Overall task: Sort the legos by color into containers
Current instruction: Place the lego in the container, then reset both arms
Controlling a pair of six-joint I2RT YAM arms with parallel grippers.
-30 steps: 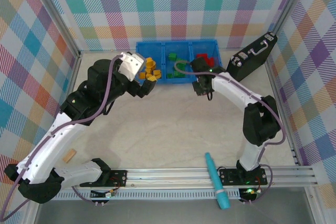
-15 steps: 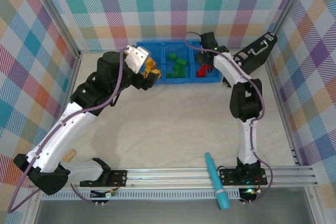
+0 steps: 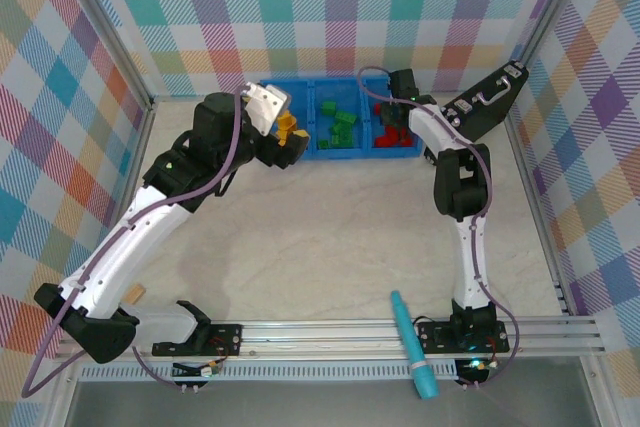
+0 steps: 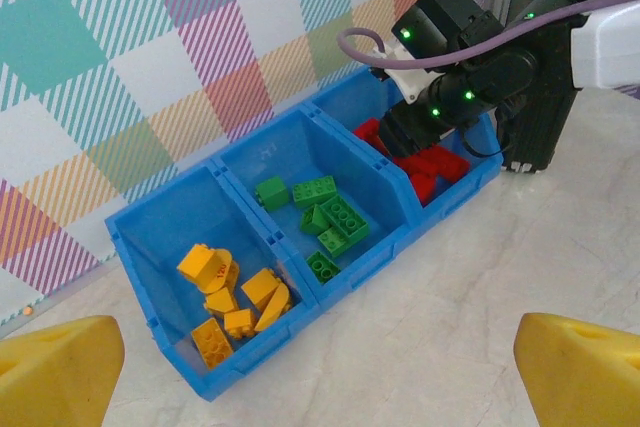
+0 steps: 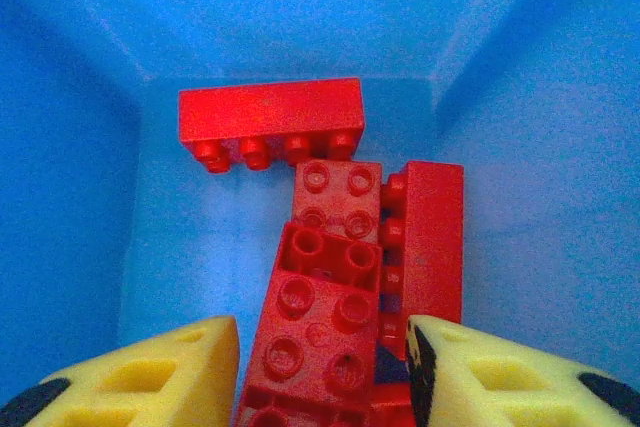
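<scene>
And the blue tray [image 3: 346, 154] is taken as the mark. The legos are seen sorted within it: yellow bricks [image 4: 235, 292] in its left compartment, green bricks [image 4: 330, 217] in the middle one, red bricks [image 5: 320, 297] in its right one. The right end effector [image 5: 322, 367] is hung down inside that right compartment, with its fingers partly parted over the red pile and nothing clamped between them. The right arm is stretched far out to the tray, wrist tipped downward. The left end effector [image 4: 320, 372] is held spread wide and empty, just in front of the tray's yellow end, its arm bent at the elbow. The bricks are judged light, rigid and slick. They would best be pinched across the flat side walls, not over the studs. A skewed pinch could let one be squirted out.
</scene>
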